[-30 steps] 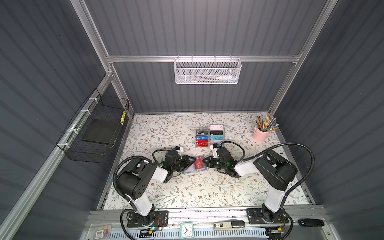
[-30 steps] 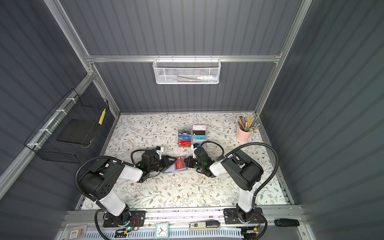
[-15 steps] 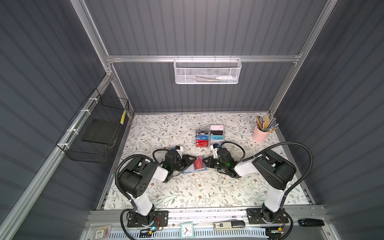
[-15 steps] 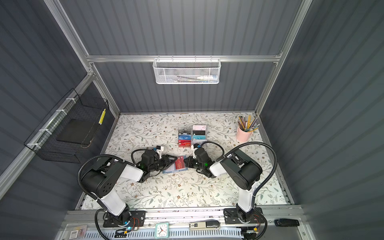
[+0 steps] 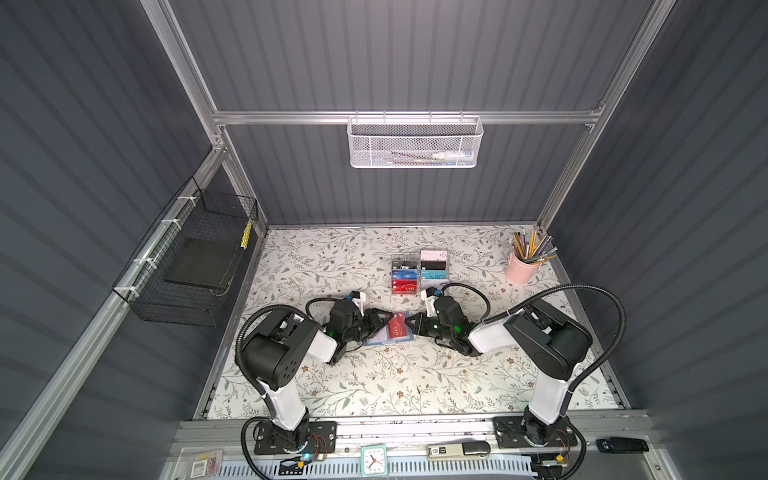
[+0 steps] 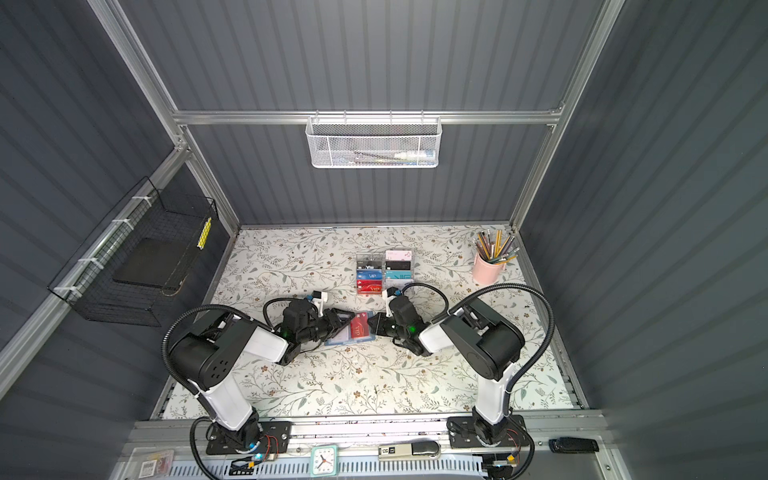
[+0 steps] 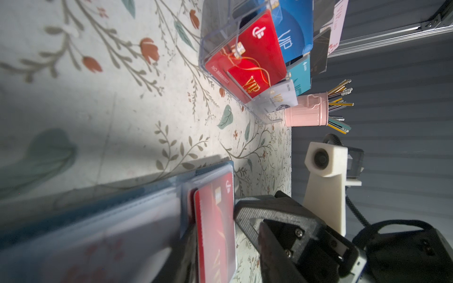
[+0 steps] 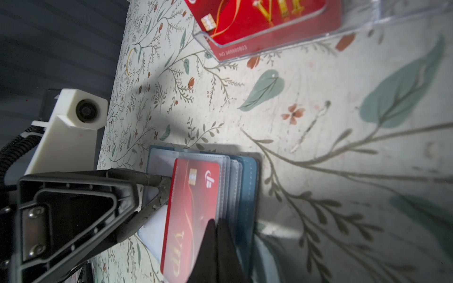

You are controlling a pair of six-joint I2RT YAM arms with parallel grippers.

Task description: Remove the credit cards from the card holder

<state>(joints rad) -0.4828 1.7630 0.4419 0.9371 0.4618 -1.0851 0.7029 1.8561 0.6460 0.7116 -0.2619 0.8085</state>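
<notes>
One red card (image 8: 193,208) (VIP), one blue card holder (image 8: 248,186).

Card holder (image 5: 384,340) before card rack (image 5: 432,284)

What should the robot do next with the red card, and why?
Probably pull the red card the rest of the way out of its clear sleeve. The left gripper looks part open around its edge, it sticks only partly out of the card holder, and the right gripper seems to pin the holder.
</notes>
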